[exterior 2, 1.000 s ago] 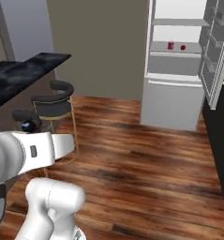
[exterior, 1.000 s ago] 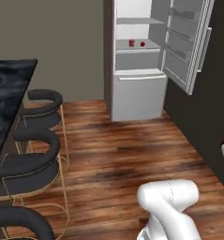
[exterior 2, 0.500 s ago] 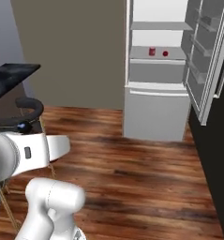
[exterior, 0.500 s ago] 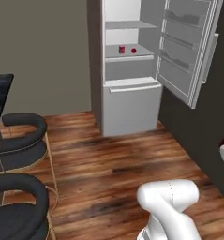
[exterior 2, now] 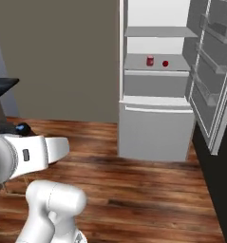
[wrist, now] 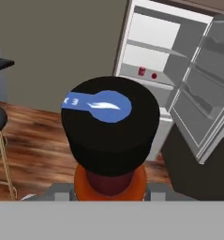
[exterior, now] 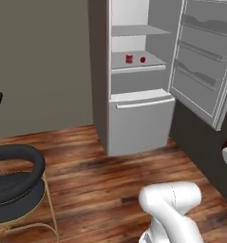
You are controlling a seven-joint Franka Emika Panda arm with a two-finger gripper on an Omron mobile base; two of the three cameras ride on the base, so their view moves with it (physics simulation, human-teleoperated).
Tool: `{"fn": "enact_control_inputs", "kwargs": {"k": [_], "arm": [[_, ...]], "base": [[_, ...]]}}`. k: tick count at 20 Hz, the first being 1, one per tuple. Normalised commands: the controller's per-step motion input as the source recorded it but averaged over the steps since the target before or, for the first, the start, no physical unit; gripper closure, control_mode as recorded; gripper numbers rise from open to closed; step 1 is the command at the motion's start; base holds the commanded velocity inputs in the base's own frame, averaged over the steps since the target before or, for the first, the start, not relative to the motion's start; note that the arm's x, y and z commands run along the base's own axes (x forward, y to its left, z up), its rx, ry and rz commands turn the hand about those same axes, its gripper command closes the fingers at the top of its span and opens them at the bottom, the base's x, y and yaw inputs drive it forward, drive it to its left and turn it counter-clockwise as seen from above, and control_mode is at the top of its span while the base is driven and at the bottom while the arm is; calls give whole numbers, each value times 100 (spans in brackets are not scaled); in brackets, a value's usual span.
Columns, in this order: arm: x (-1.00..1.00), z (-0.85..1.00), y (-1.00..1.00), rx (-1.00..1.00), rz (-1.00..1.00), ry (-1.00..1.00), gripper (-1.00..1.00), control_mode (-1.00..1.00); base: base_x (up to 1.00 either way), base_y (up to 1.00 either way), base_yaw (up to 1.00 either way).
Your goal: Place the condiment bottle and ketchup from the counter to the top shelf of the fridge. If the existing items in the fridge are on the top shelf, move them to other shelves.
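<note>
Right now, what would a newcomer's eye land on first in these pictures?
In the hand view, the condiment bottle looms up close, its black cap with a blue mark towards the camera, apparently carried by the end effector. Behind it the fridge stands open, door swung to the right. On a middle shelf sit a short red jar and a small red fruit, side by side but apart.

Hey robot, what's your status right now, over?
Pincer shut on condiment bottle. Fridge open ahead. Jar and red fruit sit on a shelf below the highest.
</note>
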Motion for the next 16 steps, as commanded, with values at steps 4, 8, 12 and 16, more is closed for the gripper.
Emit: {"fn": "enact_control_inputs", "kwargs": {"k": [4,8,12,16], "arm": [[0,0,0,0,0,0,100,100],[0,0,0,0,0,0,100,100],[0,0,0,0,0,0,100,100],[0,0,0,0,0,0,100,100]], "base": [[100,0,0],[100,0,0],[100,-15,0],[100,-29,0]]}}
